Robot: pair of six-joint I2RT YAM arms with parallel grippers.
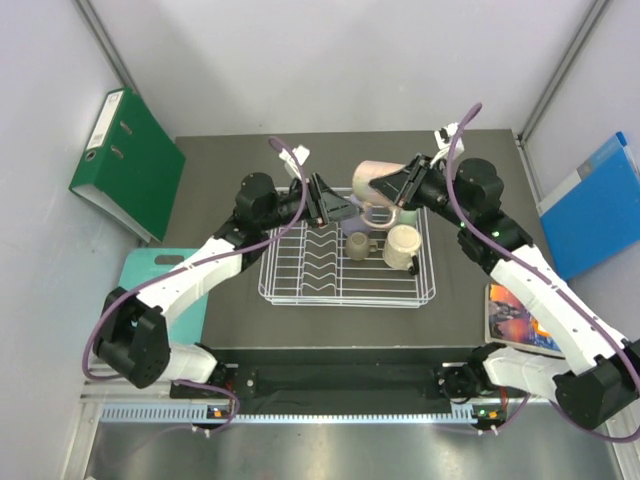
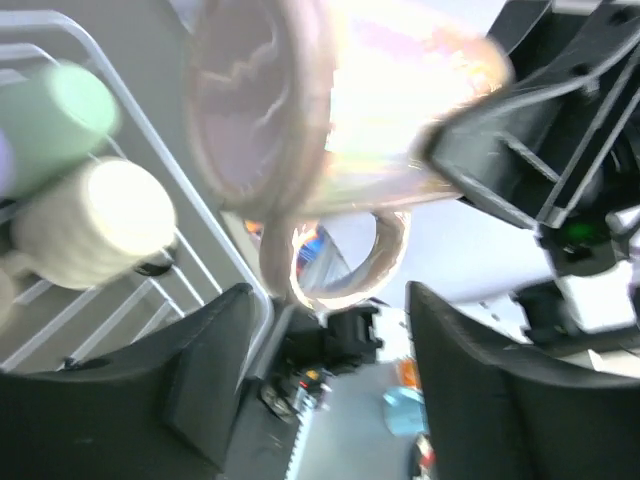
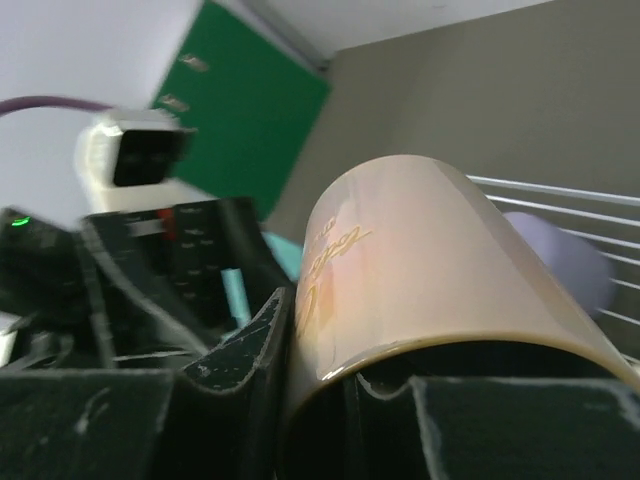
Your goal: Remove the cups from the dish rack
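Observation:
My right gripper (image 1: 397, 186) is shut on the rim of the cream mug with handle (image 1: 376, 180) and holds it tilted on its side above the back of the white wire dish rack (image 1: 300, 290). In the right wrist view one finger (image 3: 240, 350) is outside the mug's wall (image 3: 430, 260) and the other is inside. My left gripper (image 1: 322, 200) is open and empty just left of the mug; its view shows the mug (image 2: 330, 110) and its handle (image 2: 340, 260) above the jaws. A small olive-tan mug (image 1: 357, 243), a cream cup (image 1: 402, 245), a mint-green cup (image 2: 50, 120) and a lavender cup (image 3: 560, 260) remain in the rack.
A green binder (image 1: 128, 160) leans at the back left. A teal board (image 1: 160, 275) lies left of the table. A blue folder (image 1: 600, 205) and a colourful book (image 1: 520, 315) are on the right. The rack's zigzag slots (image 1: 318, 262) hold nothing.

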